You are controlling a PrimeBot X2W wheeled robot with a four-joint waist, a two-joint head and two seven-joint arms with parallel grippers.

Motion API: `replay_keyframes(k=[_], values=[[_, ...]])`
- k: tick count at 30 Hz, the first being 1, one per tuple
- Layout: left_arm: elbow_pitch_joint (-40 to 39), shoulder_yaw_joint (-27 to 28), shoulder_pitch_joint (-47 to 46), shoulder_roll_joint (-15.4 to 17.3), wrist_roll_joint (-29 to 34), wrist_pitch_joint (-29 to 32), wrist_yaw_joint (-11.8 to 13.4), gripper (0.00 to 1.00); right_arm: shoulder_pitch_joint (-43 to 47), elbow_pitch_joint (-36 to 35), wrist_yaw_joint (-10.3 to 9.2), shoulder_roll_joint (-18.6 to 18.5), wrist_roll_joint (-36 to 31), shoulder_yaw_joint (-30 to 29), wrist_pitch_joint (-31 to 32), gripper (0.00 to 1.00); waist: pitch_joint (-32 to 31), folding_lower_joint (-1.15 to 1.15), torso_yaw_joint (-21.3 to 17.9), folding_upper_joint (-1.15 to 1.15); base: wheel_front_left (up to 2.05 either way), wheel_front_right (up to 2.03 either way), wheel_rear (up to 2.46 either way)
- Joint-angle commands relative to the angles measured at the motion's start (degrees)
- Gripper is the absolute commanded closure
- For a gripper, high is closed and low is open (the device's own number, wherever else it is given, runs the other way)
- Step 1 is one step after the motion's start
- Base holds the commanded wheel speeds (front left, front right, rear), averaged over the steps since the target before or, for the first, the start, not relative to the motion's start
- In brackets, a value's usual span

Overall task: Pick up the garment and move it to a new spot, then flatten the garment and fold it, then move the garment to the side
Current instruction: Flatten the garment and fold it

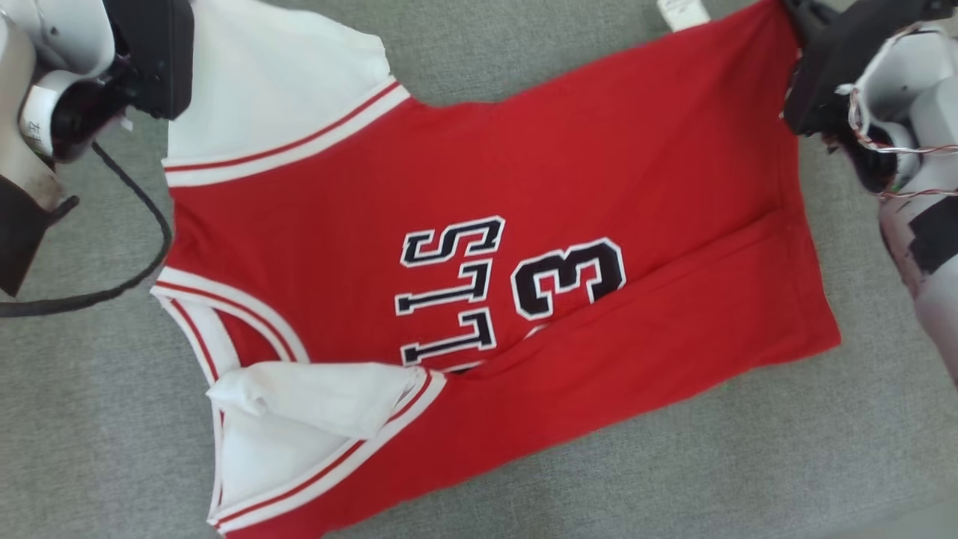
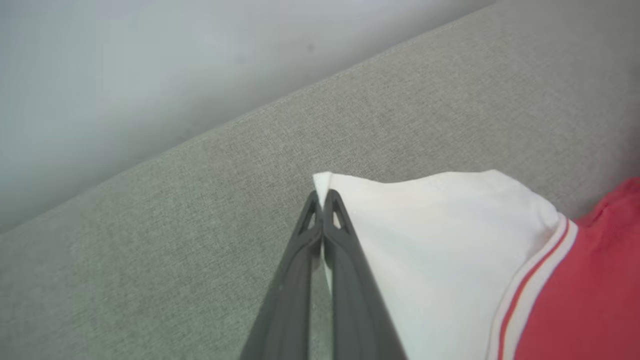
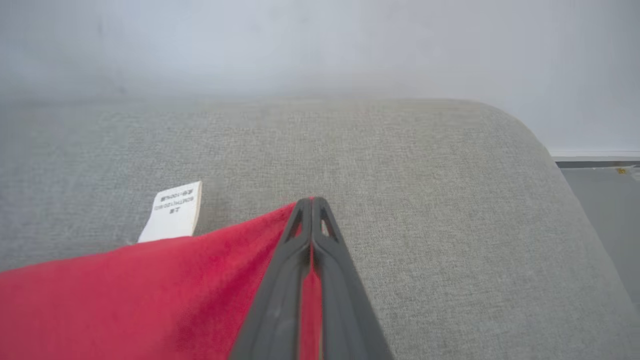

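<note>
Right wrist view: garment [image 3: 125,300] corner pinched between closed fingers [image 3: 277,300].

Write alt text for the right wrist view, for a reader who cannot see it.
The right gripper, shut, pinches a corner of the red garment on a grey cushion. A white label sticks out from its edge on the left, with a pale wall behind.

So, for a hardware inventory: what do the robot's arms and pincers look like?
Left pincer and right pincer: two long dark grey fingers, triangular cut-outs near tips. Left arm pale with black cable; right arm pale with thin wires, black tape.
</note>
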Motion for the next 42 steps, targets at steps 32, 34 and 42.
replay_keyframes(k=[32, 34, 42], values=[[-40.09, -1.35, 25.89, 17.14, -10.34, -17.62, 7.88, 1.0, 23.8, -19.25, -0.14, -18.33, 19.28, 2.49, -3.94, 1.0, -10.45, 0.0, 8.28, 0.0, 0.0, 0.0, 0.0], [-43.41, -1.15, 28.75, 18.75, -11.06, -18.1, 9.81, 1.0, 25.58, -20.68, -0.14, -19.22, 19.73, 2.12, -3.83, 1.0, -10.9, 0.0, 8.38, 0.0, 0.0, 0.0, 0.0], [-53.74, -1.7, 40.01, 22.31, -14.61, -21.47, 15.72, 1.0, 33.52, -24.9, -0.14, -21.0, 19.84, 0.19, -1.58, 1.0, -12.33, 0.0, 8.7, 0.0, 0.0, 0.0, 0.0]])
